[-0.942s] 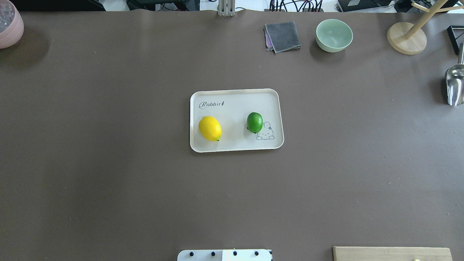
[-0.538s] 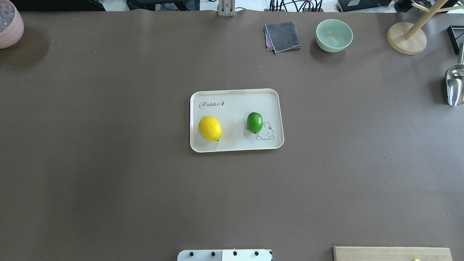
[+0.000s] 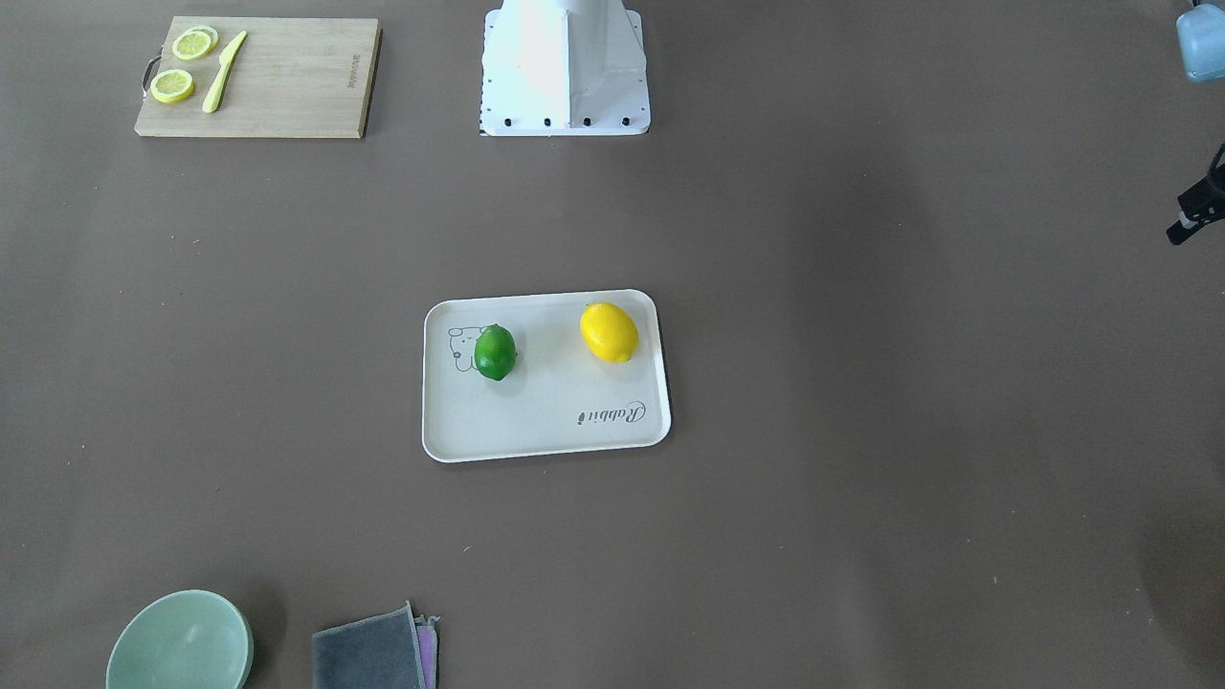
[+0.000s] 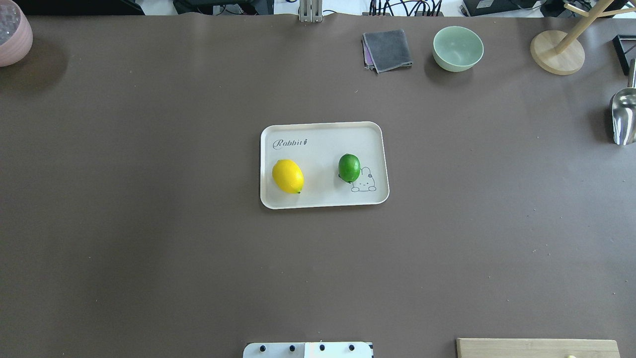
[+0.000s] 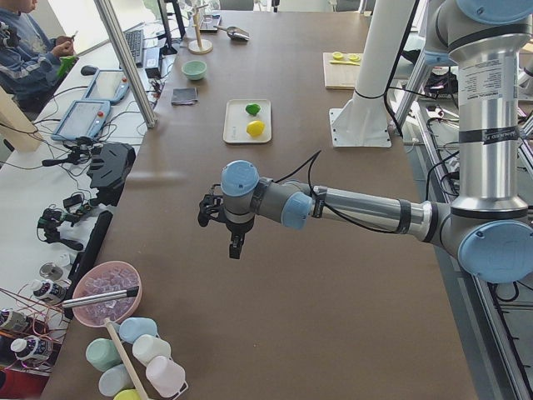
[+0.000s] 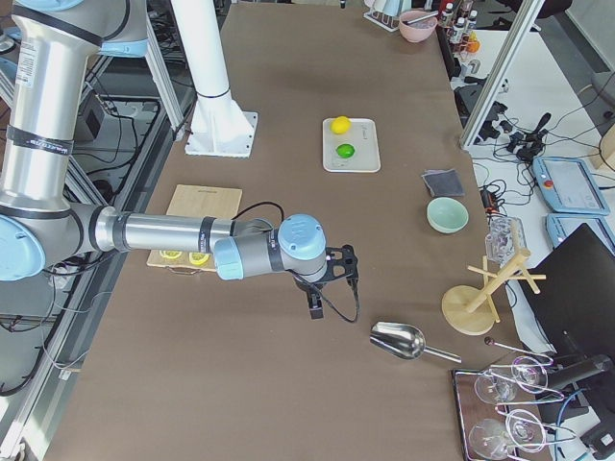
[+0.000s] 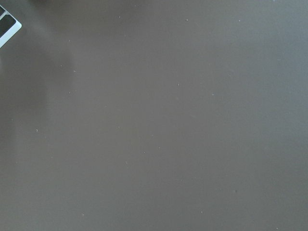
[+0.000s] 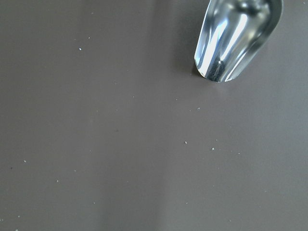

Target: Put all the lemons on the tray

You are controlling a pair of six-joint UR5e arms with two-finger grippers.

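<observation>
We are looking over a wide brown table [image 4: 149, 258]. The left arm [image 5: 358, 208] is reaching out low above one end of it and the right arm [image 6: 163, 232] above the other. The left gripper [image 5: 236, 247] is hanging over plain tabletop and the right gripper [image 6: 316, 307] is pointing down too, but we are not able to tell whether either pair of fingers is spread or closed. A rectangular wooden cutting board [image 3: 287, 86] is lying near the robot's base on its right. The off-white rectangular tray with rounded corners [image 4: 323, 134] is sitting mid-table, well apart from both grippers. A pale green bowl [image 4: 457, 48] is standing at the far edge, near a folded grey cloth [image 4: 387, 49]. A shiny metal scoop [image 8: 236, 33] is showing in the right wrist view. Both fruits are resting on the tray, apart from each other: the bright yellow oval lemon [image 4: 287, 176] toward its left end, and the glossy green lemon [image 4: 349, 167] touching the rabbit drawing.
</observation>
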